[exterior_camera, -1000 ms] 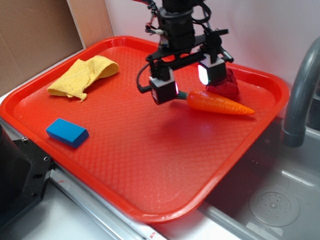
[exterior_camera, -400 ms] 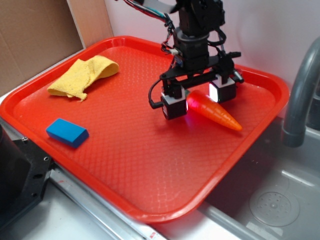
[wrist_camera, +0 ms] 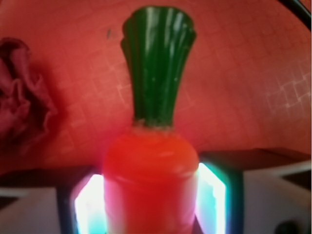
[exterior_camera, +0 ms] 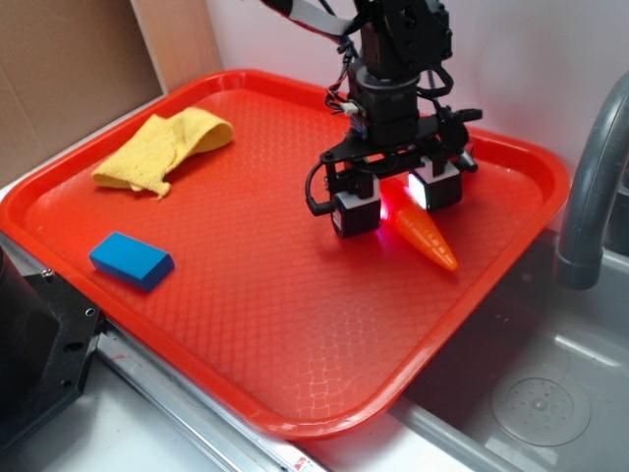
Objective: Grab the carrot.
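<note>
The carrot (exterior_camera: 429, 239) lies on the red tray (exterior_camera: 246, 324) at its right side, orange tip pointing front-right. My gripper (exterior_camera: 398, 202) stands low over its thick end, one finger on each side. In the wrist view the carrot (wrist_camera: 151, 165) fills the gap between the two glowing pads (wrist_camera: 90, 200), which touch both of its flanks, and its green stem (wrist_camera: 156, 63) points away. The gripper is shut on the carrot.
A dark red lumpy toy (wrist_camera: 22, 112) lies just left of the carrot in the wrist view. A yellow cloth (exterior_camera: 162, 147) and a blue block (exterior_camera: 131, 260) sit at the tray's left. A grey faucet (exterior_camera: 590, 197) and sink (exterior_camera: 531, 393) are at the right.
The gripper has shifted right and down over the carrot's thick end and its fingers have drawn in onto it. The carrot's tip has swung toward the front.
</note>
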`<move>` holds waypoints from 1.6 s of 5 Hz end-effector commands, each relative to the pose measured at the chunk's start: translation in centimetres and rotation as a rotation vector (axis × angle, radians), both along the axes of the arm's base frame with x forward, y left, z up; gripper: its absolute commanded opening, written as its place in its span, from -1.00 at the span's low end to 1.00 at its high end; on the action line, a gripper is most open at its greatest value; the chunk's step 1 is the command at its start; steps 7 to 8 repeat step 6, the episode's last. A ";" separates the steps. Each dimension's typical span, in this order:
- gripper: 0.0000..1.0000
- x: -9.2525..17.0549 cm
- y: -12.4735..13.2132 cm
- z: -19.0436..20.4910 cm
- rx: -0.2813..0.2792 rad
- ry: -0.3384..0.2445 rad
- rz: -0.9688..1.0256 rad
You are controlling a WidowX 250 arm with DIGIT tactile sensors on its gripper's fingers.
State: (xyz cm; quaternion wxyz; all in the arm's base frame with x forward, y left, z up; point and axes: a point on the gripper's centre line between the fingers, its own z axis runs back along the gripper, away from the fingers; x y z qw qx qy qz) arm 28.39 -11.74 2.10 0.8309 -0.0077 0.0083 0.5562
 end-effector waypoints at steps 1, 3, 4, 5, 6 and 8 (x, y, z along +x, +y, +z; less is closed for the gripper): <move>-1.00 0.0 2.3 6.2 -0.023 -0.054 -0.315; -1.00 -1.3 6.0 14.6 0.075 -0.152 -0.816; -1.00 -3.0 8.1 17.5 0.051 -0.153 -1.065; -1.00 -4.8 11.0 18.7 0.004 -0.127 -1.224; -1.00 -6.5 12.4 19.4 0.020 -0.174 -1.259; -1.00 -6.5 12.4 19.4 0.020 -0.174 -1.259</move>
